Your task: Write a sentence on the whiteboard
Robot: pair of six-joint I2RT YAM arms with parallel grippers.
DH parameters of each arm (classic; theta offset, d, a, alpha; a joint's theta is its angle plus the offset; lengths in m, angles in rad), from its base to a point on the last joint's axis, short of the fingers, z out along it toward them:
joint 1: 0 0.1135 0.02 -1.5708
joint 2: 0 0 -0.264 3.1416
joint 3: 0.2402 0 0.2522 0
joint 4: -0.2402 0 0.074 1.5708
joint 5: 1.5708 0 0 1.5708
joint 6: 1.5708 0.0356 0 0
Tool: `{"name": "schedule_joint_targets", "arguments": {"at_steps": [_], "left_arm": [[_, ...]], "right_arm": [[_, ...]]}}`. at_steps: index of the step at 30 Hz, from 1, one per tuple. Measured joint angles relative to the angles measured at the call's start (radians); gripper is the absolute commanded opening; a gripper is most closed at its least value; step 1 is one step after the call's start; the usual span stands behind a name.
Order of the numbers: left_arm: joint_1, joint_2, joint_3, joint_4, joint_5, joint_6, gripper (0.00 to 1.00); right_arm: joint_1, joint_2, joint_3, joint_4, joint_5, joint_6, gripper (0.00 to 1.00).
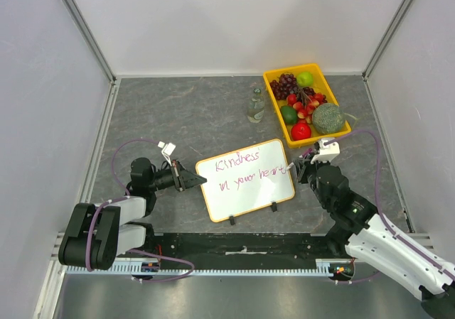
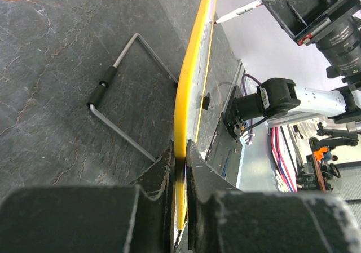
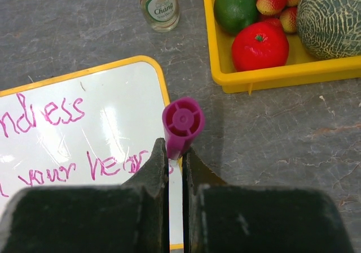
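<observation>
- While the L gripper [image 2: 180,165] clamps the whiteboard [image 1: 245,184] by its left edge, the R gripper [image 3: 176,161] holds a purple marker [image 3: 181,123] at the board's right edge.
- L jaws: narrow, pinched on the thin yellow rim; the left wrist cam sees the board edge-on between them.
- R jaws: nearly together, gripping the marker barrel. Its round purple end faces the right wrist cam; the tip is hidden from that view.
- Board location: near-centre of the dark table [image 1: 178,113], between the two arms, slightly rotated, with the right side farther from the bases.
- Two small black clips [image 1: 274,206] sit on its near long edge.
- Left wrist cam: a wire stand [image 2: 121,95] w/ a black sleeve lies on the table behind the board and meets its back. The board looks raised off the table on that side.
- Sentence [image 1: 249,168]: purple-pink handwriting, 2 lines, approx. "Kindness" over "in your heart". The last letter sits right by the marker, so it is hard to read.
- Yellow fruit tray [image 1: 273,100] sits at the far right of the table, apart from the board, holding grapes, a lime, a melon and red fruit.
- Small clear bottle [image 1: 256,106] stands upright just left of the tray.
</observation>
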State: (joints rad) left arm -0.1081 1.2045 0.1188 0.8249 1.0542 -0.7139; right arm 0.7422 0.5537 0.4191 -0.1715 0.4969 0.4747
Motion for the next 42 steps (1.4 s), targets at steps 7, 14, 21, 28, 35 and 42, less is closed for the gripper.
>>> {"name": "schedule_joint_targets", "arguments": {"at_steps": [7,14,21,28,35,42], "left_arm": [[0.000,0.000,0.000,0.000,0.000,0.000,0.02],[0.000,0.000,0.000,0.000,0.000,0.000,0.02],[0.000,0.000,0.000,0.000,0.000,0.000,0.02],[0.000,-0.001,0.000,0.000,0.001,0.000,0.08],[0.000,-0.015,0.000,-0.011,-0.002,0.001,0.29],[0.000,-0.052,0.000,-0.035,-0.007,0.006,0.68]], "right_arm": [[0.000,-0.042,0.053,-0.006,-0.014,-0.010,0.00],[0.000,-0.046,0.082,-0.002,-0.036,-0.016,0.00],[0.000,-0.039,0.082,-0.003,-0.055,-0.015,0.00],[0.000,-0.031,0.082,-0.003,-0.059,-0.015,0.00],[0.000,-0.045,0.082,-0.026,-0.059,-0.014,0.00],[0.000,-0.045,0.108,-0.126,-0.059,-0.014,0.00]]}}
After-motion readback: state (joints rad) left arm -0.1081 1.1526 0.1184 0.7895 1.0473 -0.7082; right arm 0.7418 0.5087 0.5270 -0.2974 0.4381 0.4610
